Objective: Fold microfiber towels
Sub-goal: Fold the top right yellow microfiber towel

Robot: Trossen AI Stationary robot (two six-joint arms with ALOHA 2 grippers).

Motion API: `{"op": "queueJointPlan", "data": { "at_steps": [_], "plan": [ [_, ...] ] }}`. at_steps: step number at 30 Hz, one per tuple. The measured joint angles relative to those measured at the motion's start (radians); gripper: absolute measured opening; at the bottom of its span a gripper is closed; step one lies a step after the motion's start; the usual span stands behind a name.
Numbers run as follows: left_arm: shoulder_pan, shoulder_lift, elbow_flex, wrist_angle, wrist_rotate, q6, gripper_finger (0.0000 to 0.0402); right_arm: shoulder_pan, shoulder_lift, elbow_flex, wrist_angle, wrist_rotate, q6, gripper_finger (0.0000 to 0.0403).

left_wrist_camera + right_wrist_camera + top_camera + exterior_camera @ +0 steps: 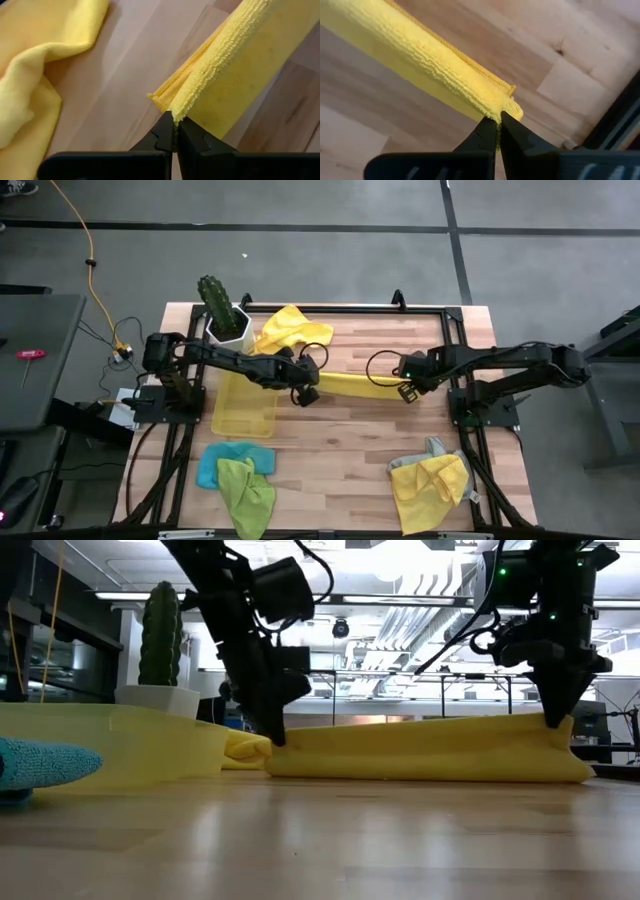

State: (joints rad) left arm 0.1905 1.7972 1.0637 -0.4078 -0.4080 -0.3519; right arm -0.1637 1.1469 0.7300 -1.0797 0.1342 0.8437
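A bright yellow towel (355, 383) is stretched as a long folded band between my two grippers in the middle of the table. My left gripper (305, 392) is shut on its left end and my right gripper (405, 391) on its right end. In the low view the band (420, 750) stands on edge, its lower edge on the wood. A second yellow towel (290, 330) lies crumpled at the far side, by the left gripper. My left gripper pinches the band's upper corner at its left end (176, 114) between its two fingers, which slant down from the table's left. Several layers show at the fold there. The band's top edge runs taut to the other gripper; its lower edge rests on the table. My right gripper pinches the upper corner of the band's right end (499, 111) between its two fingers, which point down from above. A folded edge with several layers sits there. The end hangs below the fingers, with its bottom (570, 772) on the table.
A translucent yellow tray (245, 408) lies near the left gripper, and a cactus in a white pot (226, 317) stands at the far left. A blue and a green towel (240, 475) lie near left; a yellow and a grey towel (430, 480) near right.
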Motion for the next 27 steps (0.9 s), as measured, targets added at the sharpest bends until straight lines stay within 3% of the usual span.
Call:
{"op": "queueJointPlan", "data": {
  "at_steps": [18,22,27],
  "plan": [
    [0.001,0.015,0.000,0.104,-0.078,0.088,0.0014,0.000,0.030,-0.001,-0.022,0.067,0.031,0.0002],
    [0.013,0.015,0.000,0.121,-0.079,0.102,0.0030,0.000,0.031,-0.001,-0.023,0.067,0.031,0.0025],
    [0.031,0.015,0.000,0.132,-0.079,0.140,0.0068,0.000,0.031,-0.001,-0.024,0.109,0.030,0.0082]
  ]
}}
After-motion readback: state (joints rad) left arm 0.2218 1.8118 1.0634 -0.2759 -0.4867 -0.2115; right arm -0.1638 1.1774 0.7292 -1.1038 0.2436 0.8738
